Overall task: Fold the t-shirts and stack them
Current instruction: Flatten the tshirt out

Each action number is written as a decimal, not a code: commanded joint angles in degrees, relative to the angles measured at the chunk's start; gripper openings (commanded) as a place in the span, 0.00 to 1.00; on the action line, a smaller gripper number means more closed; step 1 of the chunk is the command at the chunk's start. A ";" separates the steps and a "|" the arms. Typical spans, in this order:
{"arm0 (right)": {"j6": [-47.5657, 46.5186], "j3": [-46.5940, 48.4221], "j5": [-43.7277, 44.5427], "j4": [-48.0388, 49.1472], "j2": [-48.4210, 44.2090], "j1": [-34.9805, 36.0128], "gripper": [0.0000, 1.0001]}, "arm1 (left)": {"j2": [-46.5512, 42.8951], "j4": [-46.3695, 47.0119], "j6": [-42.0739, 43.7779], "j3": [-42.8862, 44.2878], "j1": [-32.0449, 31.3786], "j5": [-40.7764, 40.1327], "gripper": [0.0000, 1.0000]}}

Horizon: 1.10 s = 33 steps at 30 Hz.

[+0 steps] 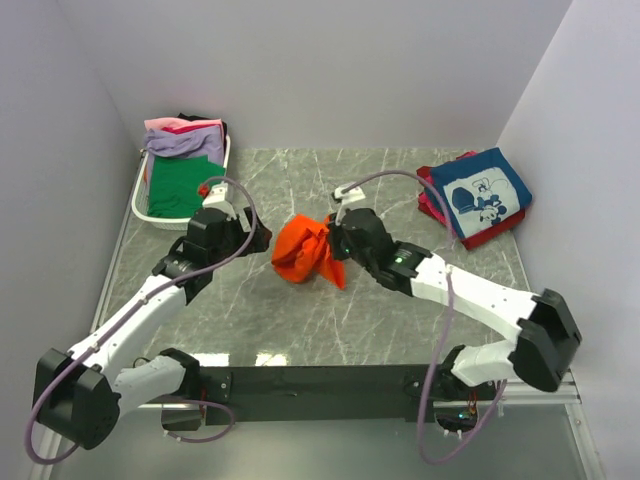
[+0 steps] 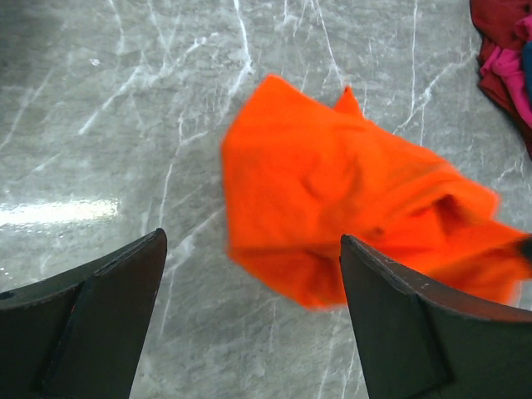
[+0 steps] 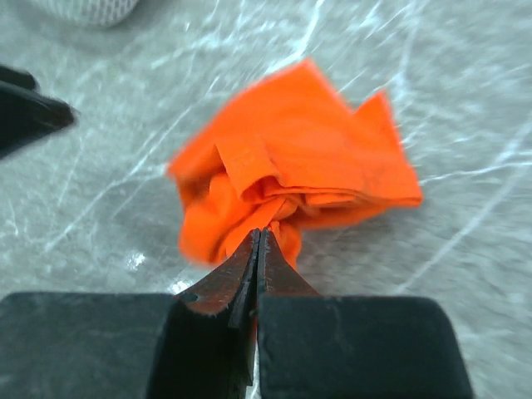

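Observation:
A crumpled bright orange t-shirt (image 1: 305, 252) (image 2: 349, 216) (image 3: 291, 158) is bunched up at the middle of the marble table. My right gripper (image 1: 336, 234) (image 3: 260, 234) is shut on a pinch of its cloth at the shirt's right side, jaws pressed together. Just left of the shirt my left gripper (image 1: 262, 238) (image 2: 251, 237) is open wide, its fingers apart with the shirt's lower edge showing between them and nothing gripped. More t-shirts, green (image 1: 180, 185), lavender (image 1: 185, 142) and pink (image 1: 168, 124), lie in the basket.
A white slatted basket (image 1: 143, 205) (image 3: 87, 8) stands at the back left. A folded stack with a navy blue printed tee (image 1: 485, 190) on red and pink ones (image 1: 440, 208) (image 2: 507, 58) sits at the back right. Grey walls close in on three sides.

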 commanded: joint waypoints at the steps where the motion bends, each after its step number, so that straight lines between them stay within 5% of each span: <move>1: -1.40 0.48 5.80 -1.84 -6.17 -0.87 0.00 | 1.88 3.65 0.64 2.80 -0.16 2.58 0.91; 16: -1.31 -2.41 13.88 -8.97 -22.51 -7.90 0.00 | 16.03 12.79 0.38 13.52 -8.76 8.12 0.90; 33: -2.98 -0.13 15.56 -10.46 -24.54 -10.01 0.00 | 33.51 19.82 -3.31 25.92 -18.18 16.38 0.90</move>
